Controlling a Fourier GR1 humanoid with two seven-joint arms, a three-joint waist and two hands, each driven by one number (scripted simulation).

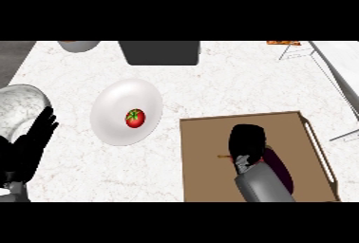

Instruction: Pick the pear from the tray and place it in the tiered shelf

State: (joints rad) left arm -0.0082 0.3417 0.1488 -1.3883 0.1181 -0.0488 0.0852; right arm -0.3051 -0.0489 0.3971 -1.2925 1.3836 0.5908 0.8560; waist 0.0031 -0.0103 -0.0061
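Right hand (247, 140) hangs low over the brown tray (210, 166), fingers curled down, covering the pear; only a thin stem-like tip (223, 156) peeks out at its left. Whether it's pinching the fruit, I can't tell. Left hand (32, 144) rests open at the left edge.

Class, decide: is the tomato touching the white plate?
Touching. The head view shows the tomato resting on the white plate, inside its rim.

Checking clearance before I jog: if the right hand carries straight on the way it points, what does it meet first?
Likely the brown wooden tray's far rim; the right hand points up the picture over the tray floor. Past it lies bare white marble counter. Height is unclear.
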